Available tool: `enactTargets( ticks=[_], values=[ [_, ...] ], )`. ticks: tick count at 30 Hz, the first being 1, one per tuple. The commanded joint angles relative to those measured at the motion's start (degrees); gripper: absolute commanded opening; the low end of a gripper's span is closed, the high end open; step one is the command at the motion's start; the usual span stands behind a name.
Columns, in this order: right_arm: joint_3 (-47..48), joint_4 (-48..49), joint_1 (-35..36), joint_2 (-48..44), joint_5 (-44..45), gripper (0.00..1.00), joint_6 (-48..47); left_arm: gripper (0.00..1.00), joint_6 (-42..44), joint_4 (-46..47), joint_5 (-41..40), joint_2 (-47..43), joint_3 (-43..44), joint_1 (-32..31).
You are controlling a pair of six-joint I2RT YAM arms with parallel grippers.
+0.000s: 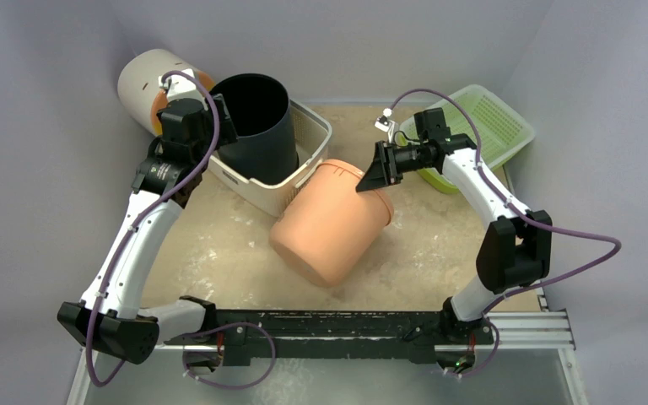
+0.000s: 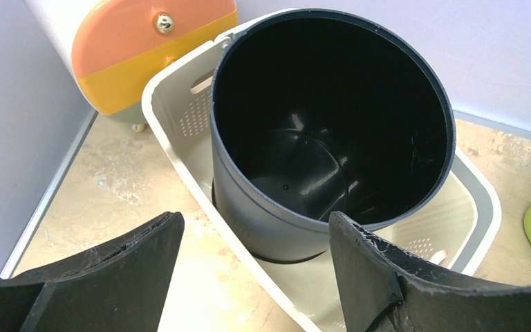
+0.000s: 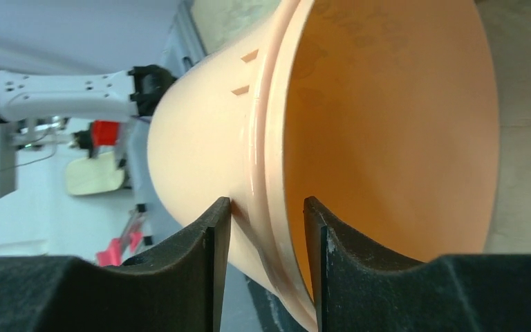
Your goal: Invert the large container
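Peach bucket (image 1: 331, 221) tipped on its side mid-table, mouth toward far right. Right gripper (image 1: 369, 179) astride its rim, clamped or slack impossible to tell. Left gripper (image 2: 256, 238) spread wide, empty, facing dark bin (image 2: 332, 138).

Large container (image 1: 331, 221), centre: plain peach-orange, inside same shade. Bucket (image 1: 257, 126), upper left: glossy navy-black. Basket (image 1: 301, 180), upper left: cream, patches of dotted perforation. Tray (image 1: 481, 135), upper right: lime green, fine mesh grid. Cylinder (image 1: 141, 84), top-left corner: white, end face orange over yellow. Table (image 1: 422, 253): mottled beige.
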Motion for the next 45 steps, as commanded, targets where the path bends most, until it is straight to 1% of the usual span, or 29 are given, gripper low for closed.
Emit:
enactTargets(
  ticks=[1,3,4,6,7,9,11,12,14,15,17,18,22,23,25,26,27,32,36,39,43,45],
  values=[
    [1.91,-1.88,-0.25,-0.66,12.44,0.42,-3.42,0.77,0.66,2.17,-0.54,-0.42,0.53,-0.27],
    [1.20,-2.37,-0.21,-0.27,12.37,0.28,-3.91,0.77,0.70,2.14,-0.54,-0.43,0.61,-0.27],
    [0.80,-2.66,-0.17,-0.27,12.30,0.23,-4.14,0.77,0.66,2.07,-0.54,-0.44,0.55,-0.26],
    [0.74,-2.77,0.00,-0.77,11.72,0.19,-4.38,0.77,0.65,1.99,-0.75,-0.51,0.40,-0.27],
    [0.57,-2.27,0.05,-1.22,8.88,0.16,-4.43,0.77,0.66,1.95,-0.89,-0.59,0.25,-0.27],
    [-0.72,1.28,0.01,-2.22,-2.09,0.08,-2.76,0.77,0.61,2.04,-1.01,-0.60,-0.02,-0.27],
    [-3.43,7.92,0.01,-2.95,-11.16,0.03,2.27,0.77,0.53,2.18,-0.91,-0.48,0.00,-0.27],
    [-5.54,13.64,0.01,-3.84,-15.10,0.03,6.25,0.77,0.42,2.24,-0.74,-0.42,0.06,-0.27],
    [-10.91,27.87,0.02,-6.36,-19.71,0.03,17.26,0.77,0.37,2.37,-0.65,-0.43,0.15,-0.23],
    [-13.51,36.46,0.01,-7.72,-22.04,0.03,23.67,0.77,0.43,2.33,-0.63,-0.42,0.18,-0.27],
    [-19.08,53.83,0.02,-9.97,-23.73,0.04,37.33,0.77,0.88,2.03,-0.95,-0.47,0.40,-0.27],
    [-21.25,62.73,0.02,-10.65,-23.94,0.04,44.53,0.77,1.03,1.99,-1.19,-0.42,0.57,-0.27],
    [-31.83,91.93,0.01,-11.04,-22.27,0.05,67.24,0.77,1.23,1.89,-1.42,-0.42,1.13,-0.24],
    [-34.45,101.56,0.05,-10.32,-21.31,0.05,75.48,0.77,1.19,1.95,-1.29,-0.37,1.23,-0.27],
    [-38.75,137.90,0.14,-5.12,-17.89,0.06,97.21,0.77,1.19,1.85,-1.11,-0.23,1.61,-0.27],
    [-39.27,150.38,0.35,-1.52,-15.18,0.05,109.19,0.77,1.23,1.78,-1.14,-0.12,1.82,-0.27],
    [-38.54,152.47,1.21,-0.17,-15.24,0.02,112.92,0.77,1.31,1.75,-1.09,0.07,2.01,-0.23],
    [-32.71,153.10,6.06,2.71,-14.20,0.01,111.71,0.77,1.61,1.44,-1.13,0.53,2.93,-0.23],
    [-29.82,153.26,8.14,6.11,-13.38,0.00,110.85,0.77,1.82,0.96,-1.86,0.20,2.97,-0.25],
    [-28.27,152.94,9.68,8.06,-12.50,0.00,110.00,0.77,1.78,0.59,-2.20,-0.07,2.83,-0.26],
    [-23.87,152.70,13.63,9.25,-10.58,0.03,110.76,0.77,1.88,-0.31,-2.97,-0.41,3.12,-0.27],
    [-24.16,152.58,13.98,10.08,-10.44,0.03,110.94,0.77,1.89,-0.50,-3.34,-0.48,3.33,-0.27]
  ],
)
